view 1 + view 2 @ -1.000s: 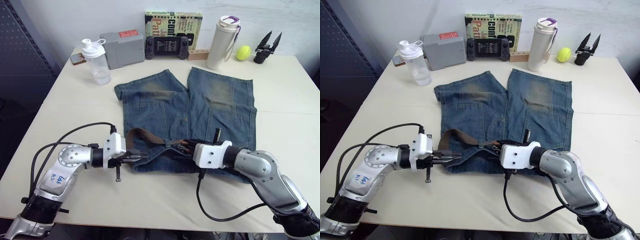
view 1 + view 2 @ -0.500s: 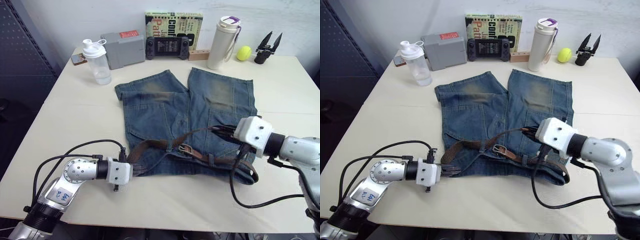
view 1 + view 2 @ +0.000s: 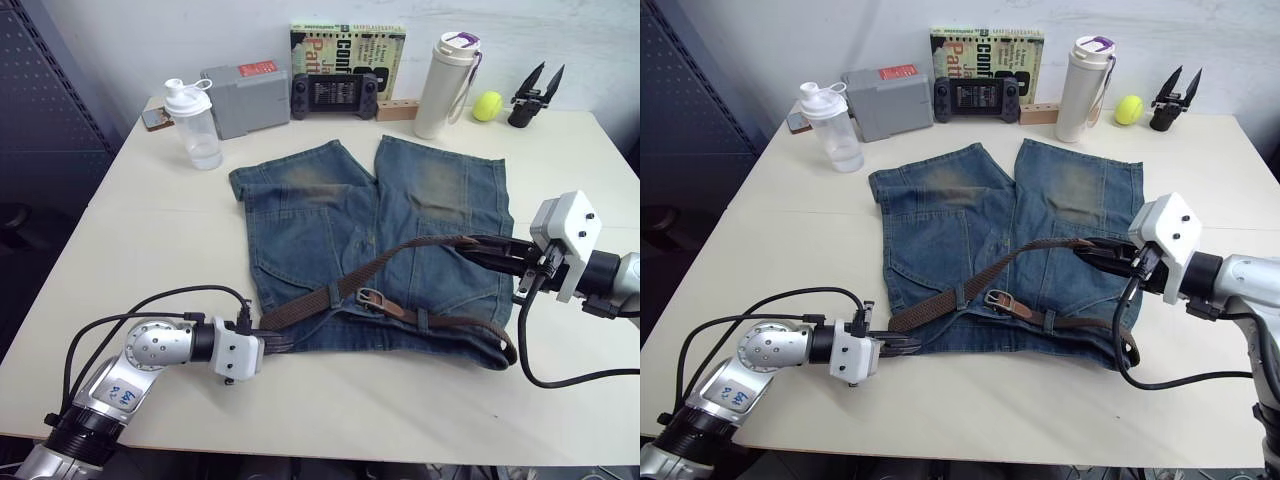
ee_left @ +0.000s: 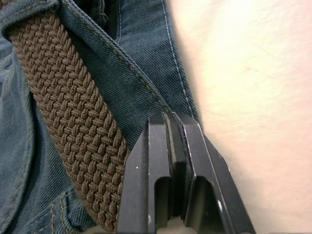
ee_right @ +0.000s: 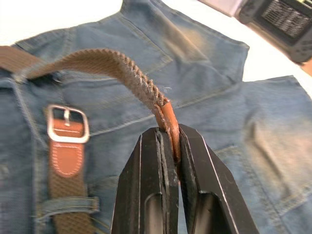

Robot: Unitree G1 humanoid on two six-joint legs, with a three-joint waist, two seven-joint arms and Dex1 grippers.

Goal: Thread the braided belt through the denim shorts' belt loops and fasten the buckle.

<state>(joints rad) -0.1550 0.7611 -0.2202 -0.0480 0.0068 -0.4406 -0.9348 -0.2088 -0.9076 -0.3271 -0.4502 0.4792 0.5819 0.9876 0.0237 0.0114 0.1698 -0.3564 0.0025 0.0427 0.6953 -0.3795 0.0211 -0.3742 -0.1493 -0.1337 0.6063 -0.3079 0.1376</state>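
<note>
The denim shorts lie flat on the table, waistband toward me. The braided belt runs from the waistband's left corner through a belt loop, then slants up over the right leg. My right gripper is shut on the belt's tan leather tip, held above that leg. The buckle lies at the waistband's middle, with more belt trailing along the waist to the right corner. My left gripper is shut on the waistband's left edge, beside the braid.
Along the table's far edge stand a shaker bottle, a grey box, a game controller against a book, a white flask, a tennis ball and a black tool.
My right gripper has carried the belt tip from the waistband's middle out to the right, drawing the belt into a straight slant. My left gripper has slid onto the waistband's left corner.
</note>
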